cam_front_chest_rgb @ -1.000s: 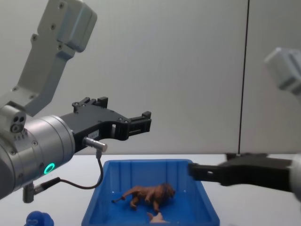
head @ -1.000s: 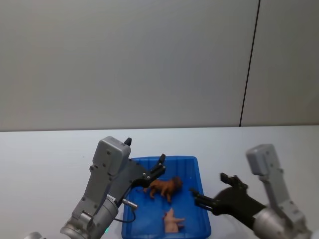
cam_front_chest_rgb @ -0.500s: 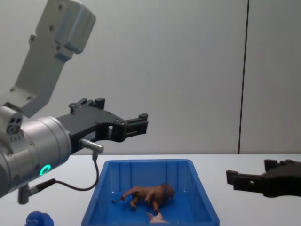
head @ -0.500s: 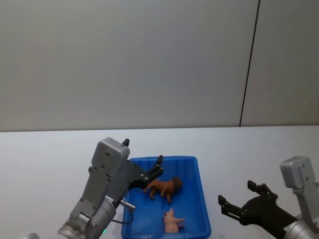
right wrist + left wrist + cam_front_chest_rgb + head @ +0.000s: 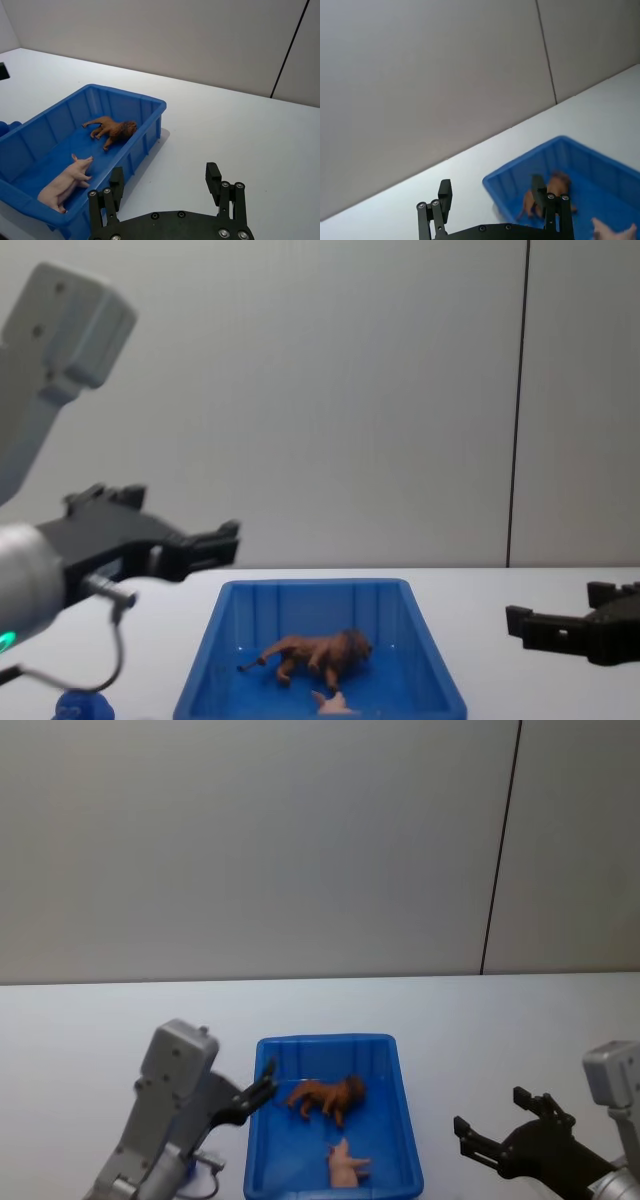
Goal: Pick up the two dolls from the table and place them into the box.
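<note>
Both dolls lie inside the blue box [image 5: 325,1041]: the brown maned lion [image 5: 328,1096] just beyond the left gripper [image 5: 490,194], the pale pink pig [image 5: 346,1163] past the box wall to the left of the right gripper [image 5: 165,176]. Both grippers are empty, fingers spread wide. Risk (a judgement): the left gripper hangs close by the rim, and a sideways swing could clip the light, slope-walled plastic bin and skid it across the smooth white table [image 5: 500,1020], tipping the hard, glossy moulded figurines
</note>
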